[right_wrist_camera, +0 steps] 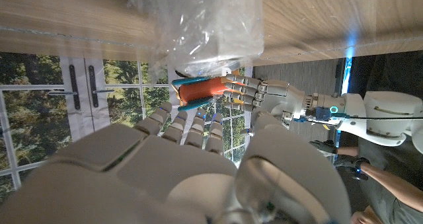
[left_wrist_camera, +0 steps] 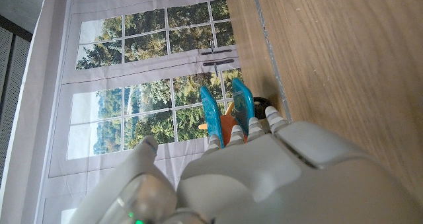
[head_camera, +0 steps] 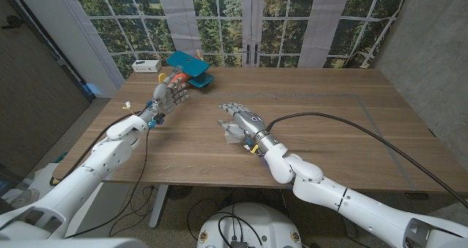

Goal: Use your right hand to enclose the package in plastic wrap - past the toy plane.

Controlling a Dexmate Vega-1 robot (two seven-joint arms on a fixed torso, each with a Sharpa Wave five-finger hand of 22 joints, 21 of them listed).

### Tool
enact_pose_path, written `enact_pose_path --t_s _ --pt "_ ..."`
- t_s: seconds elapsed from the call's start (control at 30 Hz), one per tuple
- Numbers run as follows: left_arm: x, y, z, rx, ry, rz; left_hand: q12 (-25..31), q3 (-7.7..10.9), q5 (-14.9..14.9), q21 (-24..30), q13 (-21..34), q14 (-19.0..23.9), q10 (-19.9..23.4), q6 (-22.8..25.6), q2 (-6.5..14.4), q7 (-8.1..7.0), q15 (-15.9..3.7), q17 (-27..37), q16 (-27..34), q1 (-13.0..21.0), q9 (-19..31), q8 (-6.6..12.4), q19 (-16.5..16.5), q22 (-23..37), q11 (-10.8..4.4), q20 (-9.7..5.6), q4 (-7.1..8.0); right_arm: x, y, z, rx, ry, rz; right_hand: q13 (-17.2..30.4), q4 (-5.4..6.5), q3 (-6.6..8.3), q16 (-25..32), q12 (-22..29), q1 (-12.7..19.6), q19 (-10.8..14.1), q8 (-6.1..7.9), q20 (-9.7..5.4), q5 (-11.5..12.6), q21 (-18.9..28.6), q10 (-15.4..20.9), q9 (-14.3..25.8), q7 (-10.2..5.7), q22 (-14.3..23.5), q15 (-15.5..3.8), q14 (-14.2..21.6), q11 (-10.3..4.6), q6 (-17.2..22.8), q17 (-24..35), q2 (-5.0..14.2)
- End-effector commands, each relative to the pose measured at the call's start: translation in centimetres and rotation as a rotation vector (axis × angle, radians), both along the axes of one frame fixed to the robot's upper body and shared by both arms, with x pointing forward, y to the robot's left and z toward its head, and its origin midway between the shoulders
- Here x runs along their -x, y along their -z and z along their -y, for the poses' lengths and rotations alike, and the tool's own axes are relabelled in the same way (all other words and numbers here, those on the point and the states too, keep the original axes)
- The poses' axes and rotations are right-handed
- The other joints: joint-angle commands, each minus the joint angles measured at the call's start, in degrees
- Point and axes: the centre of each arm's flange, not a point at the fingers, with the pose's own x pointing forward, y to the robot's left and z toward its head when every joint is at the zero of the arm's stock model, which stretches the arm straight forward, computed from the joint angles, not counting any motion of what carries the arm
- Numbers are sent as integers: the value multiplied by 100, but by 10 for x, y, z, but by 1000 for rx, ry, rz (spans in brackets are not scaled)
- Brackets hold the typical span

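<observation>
The package (head_camera: pixel 231 134) is a small pale thing under crumpled clear plastic wrap (right_wrist_camera: pixel 205 26), at the table's middle. My right hand (head_camera: pixel 243 121) lies over it with fingers spread, holding nothing; its fingers (right_wrist_camera: pixel 188 126) point past the wrap. The toy plane (head_camera: pixel 188 65), teal with an orange body, stands near the far left edge, also seen as the plane (left_wrist_camera: pixel 228 113) and its orange body (right_wrist_camera: pixel 198 90). My left hand (head_camera: pixel 169 96) is raised just in front of it, fingers apart, tips close to the orange body. I cannot tell whether they touch.
A white box (head_camera: pixel 146 65) sits at the back left corner beside the plane. A black cable (head_camera: pixel 329 118) arcs over the table from my right arm. Bare wooden table (head_camera: pixel 329 94) stretches to the right; windows stand behind.
</observation>
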Motion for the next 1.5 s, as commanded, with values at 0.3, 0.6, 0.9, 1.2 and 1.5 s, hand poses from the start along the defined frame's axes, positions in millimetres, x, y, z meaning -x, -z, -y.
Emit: enact_pose_path --t_s 0.3,0.6,0.9,1.2,1.5 --pt "9 3 -2 5 -4 -2 -10 43 14 11 13 15 -197 -511 54 5 22 19 -6 47 14 15 57 26 -24 5 -33 -8 21 -8 192 73 -91 14 58 -264 62 -11 -437 -110 -12 88 -41 57 -328 32 127 14 -433 -240 121 -173 68 -333" --pt "6 0 -1 -1 -3 0 -12 48 12 12 13 18 -202 -512 59 8 21 19 -7 53 14 15 59 26 -31 5 -37 -19 28 -4 217 126 -199 4 540 -580 19 -46 -1391 -621 -64 24 19 -6 -945 30 213 11 -367 -749 163 -842 95 -233" --pt "2 -3 -1 -3 -1 0 -13 52 9 11 13 16 -206 -516 61 11 15 19 -8 59 14 14 58 26 -21 6 -42 -25 37 0 272 172 -250 2 528 -579 30 -25 -1440 -634 -49 7 36 16 -975 28 264 10 -331 -759 203 -897 79 -213" --pt "-4 -6 2 -5 8 1 -11 54 6 9 13 16 -200 -519 60 3 18 20 -9 62 14 14 54 26 -31 7 -46 -26 35 2 271 180 -243 -1 470 -505 32 -20 -1433 -723 -9 48 63 26 -1131 25 204 7 -315 -825 170 -928 47 -126" --pt "-7 -6 3 -4 8 -5 -12 53 4 9 13 18 -203 -519 55 1 22 21 -9 63 14 14 54 26 -30 7 -48 -25 18 7 88 76 -279 7 236 -351 107 87 -1235 -466 99 430 78 139 -931 35 52 7 -11 -581 202 -601 18 -168"
